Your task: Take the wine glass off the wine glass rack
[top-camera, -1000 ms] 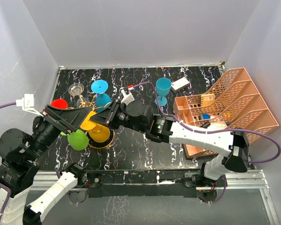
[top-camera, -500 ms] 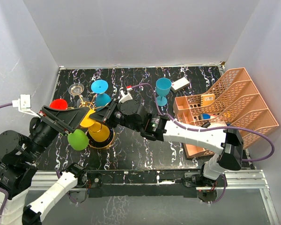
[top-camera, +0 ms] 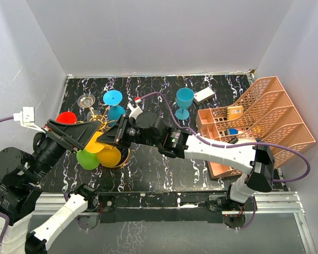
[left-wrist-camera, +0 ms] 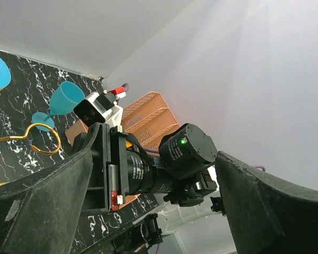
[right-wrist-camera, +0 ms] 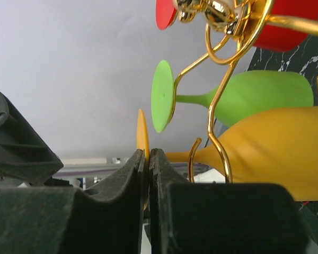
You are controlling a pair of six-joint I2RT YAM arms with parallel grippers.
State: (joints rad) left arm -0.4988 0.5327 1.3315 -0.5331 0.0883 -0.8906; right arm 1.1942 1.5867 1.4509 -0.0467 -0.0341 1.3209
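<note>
Black marbled bench (top-camera: 164,164) from above: the right gripper (top-camera: 108,138) has swung leftward, tipping the yellow wine glass (top-camera: 110,156) outward, so removal looks under way. Left wrist: left gripper (left-wrist-camera: 153,211) spread, empty. Right wrist: fingers pinch the glass's foot, while the stem sits in the wine glass rack (right-wrist-camera: 217,132) hook, not yet free.

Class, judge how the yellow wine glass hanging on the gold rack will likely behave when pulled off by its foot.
Opaque, matte yellow wine glass looks like plastic: probably light, rigid, not brittle. The right gripper pinches only its thin foot rim, so it may pivot or slip. Its stem sits in a rack hook, so it could snag.
</note>
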